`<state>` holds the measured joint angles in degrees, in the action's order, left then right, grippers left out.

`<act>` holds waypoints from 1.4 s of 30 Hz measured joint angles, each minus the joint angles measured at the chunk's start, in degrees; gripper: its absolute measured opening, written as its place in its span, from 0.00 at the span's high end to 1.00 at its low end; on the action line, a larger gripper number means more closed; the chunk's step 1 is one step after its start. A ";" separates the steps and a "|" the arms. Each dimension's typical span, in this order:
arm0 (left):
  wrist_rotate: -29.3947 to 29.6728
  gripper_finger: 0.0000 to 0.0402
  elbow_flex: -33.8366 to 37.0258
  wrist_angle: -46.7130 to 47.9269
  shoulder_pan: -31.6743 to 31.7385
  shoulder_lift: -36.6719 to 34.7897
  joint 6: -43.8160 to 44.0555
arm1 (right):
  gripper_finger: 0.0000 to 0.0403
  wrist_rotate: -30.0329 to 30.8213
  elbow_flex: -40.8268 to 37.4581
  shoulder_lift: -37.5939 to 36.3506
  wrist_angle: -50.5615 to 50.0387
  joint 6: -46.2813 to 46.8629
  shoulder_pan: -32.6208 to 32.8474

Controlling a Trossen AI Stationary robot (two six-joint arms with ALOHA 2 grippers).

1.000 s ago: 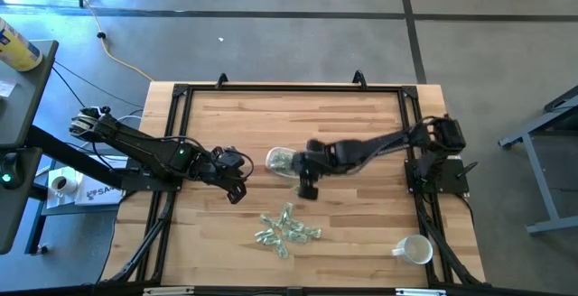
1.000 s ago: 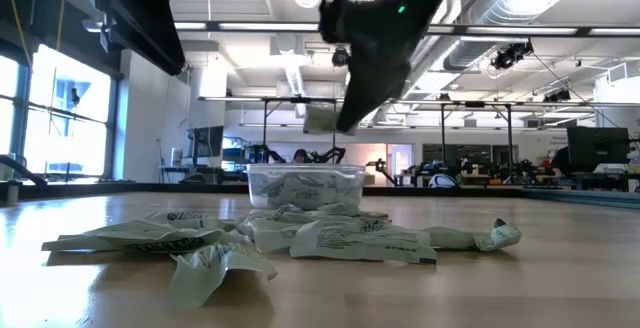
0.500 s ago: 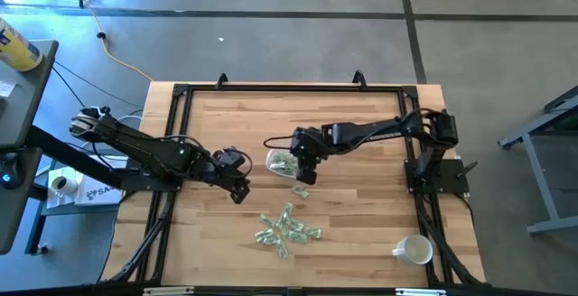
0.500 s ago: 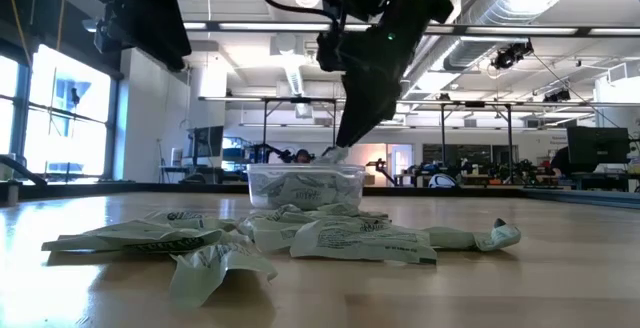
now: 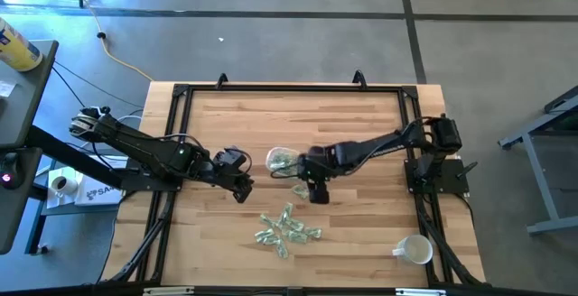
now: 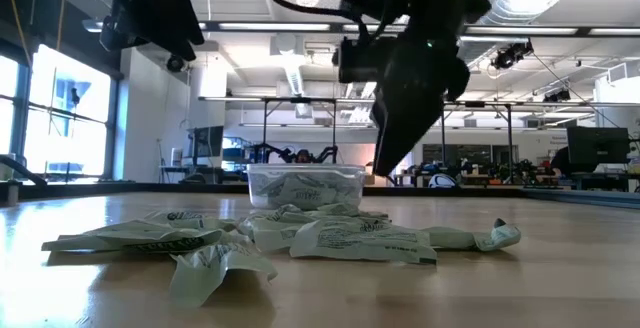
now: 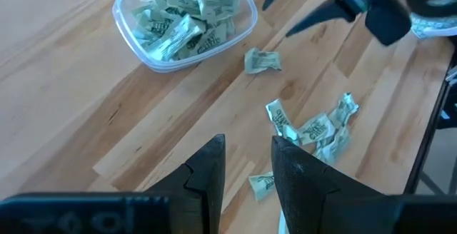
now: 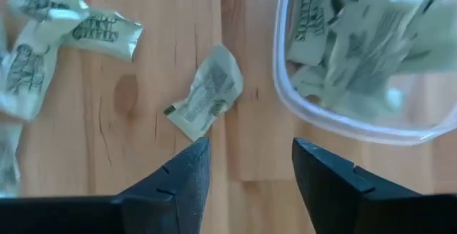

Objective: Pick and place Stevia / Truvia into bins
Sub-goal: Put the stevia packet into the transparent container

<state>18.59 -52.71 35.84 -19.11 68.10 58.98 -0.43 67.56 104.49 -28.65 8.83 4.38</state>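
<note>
The right end effector [image 5: 316, 193] hung just beside the clear bin [image 5: 284, 161], fingers spread and holding nothing, above a single sachet [image 8: 206, 93] lying on the table [image 5: 361, 233] just outside the bin's rim. More sachets filled the bin, and a loose pile [image 5: 287, 227] lay nearer the front edge. The left end effector [image 5: 242, 189] hovered empty nearby, fingers slightly apart.

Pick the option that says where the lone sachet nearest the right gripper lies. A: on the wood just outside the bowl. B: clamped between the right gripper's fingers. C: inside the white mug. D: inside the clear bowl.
A: the right wrist view shows the lone sachet flat on the table beside the bowl rim, with the open right gripper empty above it.
</note>
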 joint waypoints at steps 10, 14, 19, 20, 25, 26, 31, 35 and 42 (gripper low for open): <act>1.09 0.63 0.00 0.33 0.00 0.00 -3.73 | 0.54 4.05 -2.51 2.72 10.11 13.39 2.52; 0.46 0.63 0.00 0.45 0.00 0.02 -5.22 | 0.53 3.96 -2.55 5.18 11.49 16.86 4.35; -0.27 0.63 -0.02 1.20 0.00 0.02 -6.22 | 0.53 8.08 -2.55 6.26 12.35 19.05 6.40; -0.29 0.63 -0.02 1.63 0.00 0.02 -6.23 | 0.54 9.62 -2.55 6.25 12.21 19.50 6.61; -0.30 0.63 -0.02 2.42 0.00 0.02 -7.49 | 0.62 11.93 -2.55 6.23 11.10 20.48 6.20; -0.31 0.63 -0.02 2.49 0.00 0.02 -7.82 | 0.66 11.75 -2.55 6.27 10.99 20.87 5.99; -0.31 0.63 -0.02 3.15 0.00 0.04 -8.35 | 0.87 9.57 -2.55 6.40 11.07 20.00 5.32; -0.31 0.63 -0.02 3.50 0.00 0.04 -8.35 | 0.98 6.77 -2.53 6.40 11.26 16.30 5.22; -0.31 0.63 -0.04 3.71 0.00 0.04 -8.35 | 0.99 1.31 1.16 5.42 8.06 15.98 5.27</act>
<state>18.28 -52.75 39.55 -19.11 68.14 50.63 0.89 68.72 109.91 -20.59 24.81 9.65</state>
